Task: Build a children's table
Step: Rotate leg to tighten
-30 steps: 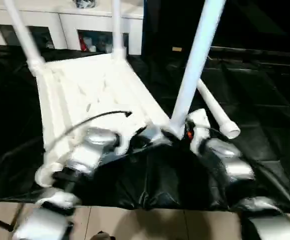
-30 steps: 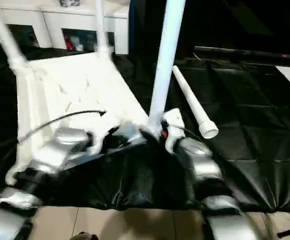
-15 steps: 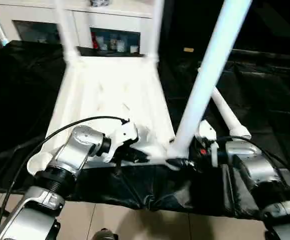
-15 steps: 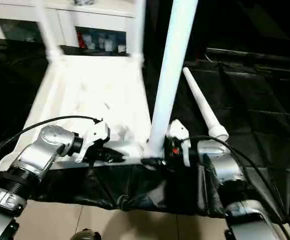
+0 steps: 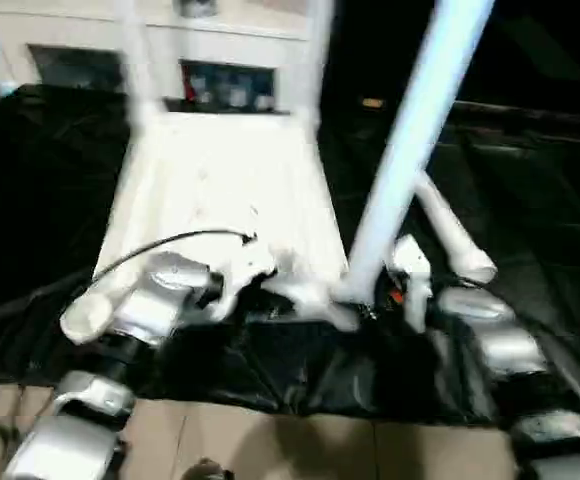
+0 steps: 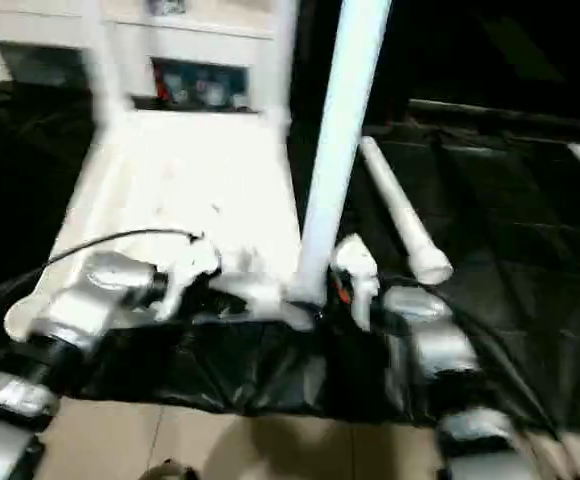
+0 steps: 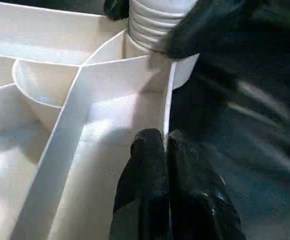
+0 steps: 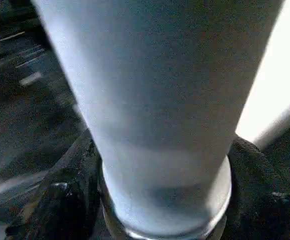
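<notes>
White plastic makes up the whole children's table: its top (image 5: 220, 195) lies upside down on a black sheet (image 5: 60, 190), ribbed underside facing up, well in front of a white glass-door cabinet (image 5: 220, 70). Two legs stand upright in the two corner sockets of the top nearest the cabinet, the far left leg (image 5: 135, 65) and the far right leg (image 5: 315, 60). A third, the near leg (image 5: 410, 140), rises from the corner of the top nearest the robot's right arm. The fourth leg (image 5: 450, 235) lies loose on the sheet, just beside that side of the top.

At the foot of the near leg, the right gripper (image 8: 160, 200) has a black finger (image 8: 60, 200) on each side of the tube, close around it just above the ringed end; whether the pads press on it I cannot tell. The left gripper (image 7: 166, 145) has its two fingers closed on the thin edge wall of the top, next to the same corner socket (image 7: 150, 55), where the ribbed end of the leg sits in the socket. A black cable (image 5: 170, 245) arcs over the top to the left wrist.

No writing or brand mark can be read on any part.
</notes>
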Robot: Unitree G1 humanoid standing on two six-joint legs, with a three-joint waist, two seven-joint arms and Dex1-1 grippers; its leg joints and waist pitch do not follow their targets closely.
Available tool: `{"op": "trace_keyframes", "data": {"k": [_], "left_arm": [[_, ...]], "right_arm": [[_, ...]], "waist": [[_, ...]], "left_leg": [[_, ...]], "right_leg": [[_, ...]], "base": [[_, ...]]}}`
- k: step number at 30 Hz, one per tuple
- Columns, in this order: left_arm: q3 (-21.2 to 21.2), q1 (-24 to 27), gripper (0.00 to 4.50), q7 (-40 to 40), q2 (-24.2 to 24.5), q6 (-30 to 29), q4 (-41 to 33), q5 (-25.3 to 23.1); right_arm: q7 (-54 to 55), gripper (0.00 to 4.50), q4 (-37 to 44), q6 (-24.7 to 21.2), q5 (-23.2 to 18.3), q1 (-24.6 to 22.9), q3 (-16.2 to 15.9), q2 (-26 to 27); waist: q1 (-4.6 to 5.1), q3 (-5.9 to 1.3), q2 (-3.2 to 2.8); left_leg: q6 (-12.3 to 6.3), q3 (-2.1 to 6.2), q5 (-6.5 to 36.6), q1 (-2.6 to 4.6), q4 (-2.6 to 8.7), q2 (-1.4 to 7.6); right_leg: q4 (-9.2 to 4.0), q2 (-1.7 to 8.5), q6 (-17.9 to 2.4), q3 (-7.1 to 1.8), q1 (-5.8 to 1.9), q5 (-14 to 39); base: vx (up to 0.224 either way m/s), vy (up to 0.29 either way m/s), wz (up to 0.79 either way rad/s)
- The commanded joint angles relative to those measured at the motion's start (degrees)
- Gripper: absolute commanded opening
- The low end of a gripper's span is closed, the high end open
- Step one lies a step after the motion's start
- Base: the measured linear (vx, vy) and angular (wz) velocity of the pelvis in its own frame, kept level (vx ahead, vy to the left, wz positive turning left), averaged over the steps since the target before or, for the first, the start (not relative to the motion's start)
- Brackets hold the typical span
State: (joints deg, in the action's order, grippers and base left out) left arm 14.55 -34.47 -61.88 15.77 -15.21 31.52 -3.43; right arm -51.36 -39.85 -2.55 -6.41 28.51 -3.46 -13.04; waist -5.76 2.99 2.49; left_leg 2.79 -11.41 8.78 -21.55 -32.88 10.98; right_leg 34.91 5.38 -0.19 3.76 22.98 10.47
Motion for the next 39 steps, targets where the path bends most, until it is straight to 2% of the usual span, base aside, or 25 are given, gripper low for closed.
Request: {"op": "trace_keyframes", "data": {"k": [1, 3, 5, 6, 7, 11, 12, 13, 18, 19, 24, 27, 29, 30, 31, 33, 38, 39], "left_arm": [[-2.64, -2.66, 0.0, 10.64, -4.75, -3.59, -1.13, 0.71], [-3.79, -2.27, 0.0, 15.89, -8.26, -6.63, -3.2, 0.84], [-3.34, -1.95, 0.0, 16.83, -9.43, -6.97, -3.96, 0.6], [-2.67, -1.55, 0.0, 16.96, -10.32, -7.07, -4.66, 0.39], [-2.3, -1.38, 0.0, 16.79, -10.65, -6.92, -4.92, 0.3], [-1.6, -0.97, 0.0, 15.95, -10.88, -6.84, -5.72, 0.33], [-1.55, -0.89, 0.0, 15.92, -10.89, -7.0, -5.96, 0.32], [-1.24, -0.62, 0.0, 14.83, -10.4, -6.38, -6.43, 0.46], [0.32, 0.57, 0.0, 7.71, -6.19, -4.36, -8.35, 1.66], [0.5, 0.7, 0.0, 6.28, -5.62, -3.57, -8.34, 1.99], [1.01, 0.99, 0.0, -2.2, -1.77, -1.76, -7.52, 3.85], [1.57, 1.0, 0.0, -5.57, -0.22, -1.1, -7.6, 4.37], [1.76, 0.93, 0.0, -7.09, 0.43, -0.74, -7.5, 4.66], [2.14, 0.54, 0.0, -10.43, 1.81, -0.12, -6.95, 5.16], [2.26, 0.41, 0.0, -11.4, 2.24, 0.12, -6.78, 5.25], [2.61, 0.11, 0.0, -13.2, 3.09, 0.82, -6.19, 5.14], [3.35, -0.22, 0.0, -15.81, 4.44, 1.43, -5.61, 5.25], [3.34, -0.25, 0.0, -16.03, 4.48, 1.52, -5.5, 5.22]], "right_arm": [[6.03, 2.8, -3.63, -1.88, 2.02, 0.47, -3.14, 5.04], [14.73, 2.8, -6.75, -2.87, 1.37, 2.49, -0.77, 9.54], [17.17, 2.8, -7.63, -2.22, 1.53, 3.09, -0.35, 11.17], [17.9, 2.8, -7.96, -0.89, 1.74, 3.28, -0.34, 12.49], [17.8, 3.34, -7.91, -0.24, 1.67, 3.22, -0.32, 12.9], [16.63, 3.53, -7.57, -0.26, 0.58, 3.13, 0.48, 13.56], [16.66, 3.84, -7.66, -0.22, 0.61, 3.19, 0.52, 13.61], [16.3, 3.93, -7.54, 0.69, 1.36, 3.07, -0.04, 12.98], [8.53, 3.96, -5.46, 2.35, 0.97, 2.44, -0.68, 8.42], [6.82, 3.96, -5.08, 2.47, 0.79, 2.32, -0.83, 7.75], [-7.49, 3.96, -0.93, 1.84, -0.9, 0.82, -3.12, 2.23], [-12.26, 3.96, 0.12, 1.21, -1.06, 0.46, -4.16, 0.56], [-14.32, 3.96, 0.55, 1.0, -1.02, 0.31, -4.75, -0.26], [-18.82, 3.96, 1.08, 0.64, -0.78, 0.18, -6.29, -1.79], [-19.92, 3.96, 1.14, 0.63, -0.6, 0.22, -6.73, -2.13], [-22.04, 3.96, 1.35, 0.56, -0.16, 0.37, -7.95, -2.83], [-25.41, 3.96, 2.75, -0.7, 0.04, 0.24, -9.65, -3.87], [-25.7, 3.79, 2.91, -0.81, 0.09, 0.2, -9.65, -3.92]], "waist": [[0.7, -2.92, -0.06], [1.35, -2.81, -0.02], [1.67, -2.96, -0.13], [1.83, -3.2, -0.37], [1.87, -3.25, -0.29], [1.88, -3.33, -0.27], [1.89, -3.35, -0.28], [1.81, -3.37, -0.3], [1.71, -3.52, -0.2], [1.76, -3.55, -0.35], [1.44, -3.78, -0.08], [0.93, -3.75, -0.21], [0.27, -3.63, -0.3], [-0.07, -3.53, -0.18], [-0.29, -3.48, -0.12], [-0.67, -3.4, -0.21], [-0.88, -3.42, -0.08], [-0.92, -3.5, -0.06]], "left_leg": [[3.04, 2.14, 24.25, 1.43, 4.38, 2.44], [2.8, 2.24, 25.18, 1.35, 4.38, 2.36], [2.64, 2.54, 25.03, 1.16, 4.5, 2.24], [2.22, 2.43, 24.58, 1.25, 4.58, 2.31], [1.98, 2.28, 24.19, 1.21, 4.62, 2.3], [0.57, 1.85, 22.24, 1.1, 4.59, 2.28], [0.43, 1.81, 21.83, 1.06, 4.6, 2.3], [0.06, 1.62, 21.04, 1.13, 4.49, 2.33], [-1.0, 1.49, 19.29, 0.85, 4.26, 2.28], [-1.28, 1.41, 17.94, 0.83, 4.27, 2.35], [-2.91, 1.19, 14.5, 0.85, 3.92, 2.35], [-3.8, 0.98, 13.26, 1.08, 3.8, 2.57], [-3.4, 0.87, 13.59, 1.27, 3.86, 2.71], [-3.04, 0.79, 14.5, 1.36, 3.89, 2.77], [-2.59, 0.81, 15.32, 1.27, 4.02, 2.82], [-1.5, 0.85, 16.92, 1.6, 4.11, 2.89], [-0.85, 0.92, 17.13, 1.51, 4.23, 2.88], [-0.79, 0.91, 16.74, 1.55, 4.19, 2.91]], "right_leg": [[-6.15, 4.06, -7.06, -1.97, -1.44, 31.99], [-6.51, 4.01, -6.1, -1.93, -1.29, 33.67], [-6.8, 4.04, -5.57, -1.59, -1.56, 33.99], [-6.74, 3.8, -6.12, -1.68, -1.51, 30.26], [-6.7, 3.7, -6.46, -1.78, -1.54, 28.65], [-6.05, 3.38, -8.74, -2.17, -1.64, 21.89], [-5.96, 3.37, -9.01, -2.18, -1.72, 21.14], [-5.86, 3.43, -9.6, -2.27, -1.71, 19.78], [-5.68, 3.4, -9.7, -2.27, -2.09, 18.78], [-5.4, 3.27, -10.3, -2.32, -2.11, 16.61], [-4.66, 3.12, -12.5, -2.23, -2.58, 10.81], [-4.33, 3.02, -13.71, -2.29, -2.42, 8.35], [-4.36, 3.01, -13.97, -2.21, -2.38, 9.29], [-4.45, 3.01, -13.81, -2.21, -2.28, 10.78], [-4.49, 3.02, -13.22, -2.2, -2.35, 12.5], [-4.73, 3.18, -12.77, -2.29, -2.0, 14.67], [-4.72, 3.3, -11.95, -2.4, -2.03, 15.92], [-4.63, 3.33, -12.11, -2.43, -2.02, 15.18]], "base": [[0.0, 0.0, 0.0], [0.0, 0.0, 0.0], [0.0, 0.0, 0.0], [0.0, 0.0, 0.0], [0.0, 0.0, 0.0], [0.0, 0.0, 0.0], [0.0, 0.0, 0.0], [0.0, 0.0, 0.0], [0.0, 0.0, 0.0], [0.0, 0.0, 0.0], [0.0, 0.0, 0.0], [0.0, 0.0, 0.0], [0.0, 0.0, 0.0], [0.0, 0.0, 0.0], [0.0, 0.0, 0.0], [0.0, 0.0, 0.0], [0.0, 0.0, 0.0], [0.0, 0.0, 0.0]]}}
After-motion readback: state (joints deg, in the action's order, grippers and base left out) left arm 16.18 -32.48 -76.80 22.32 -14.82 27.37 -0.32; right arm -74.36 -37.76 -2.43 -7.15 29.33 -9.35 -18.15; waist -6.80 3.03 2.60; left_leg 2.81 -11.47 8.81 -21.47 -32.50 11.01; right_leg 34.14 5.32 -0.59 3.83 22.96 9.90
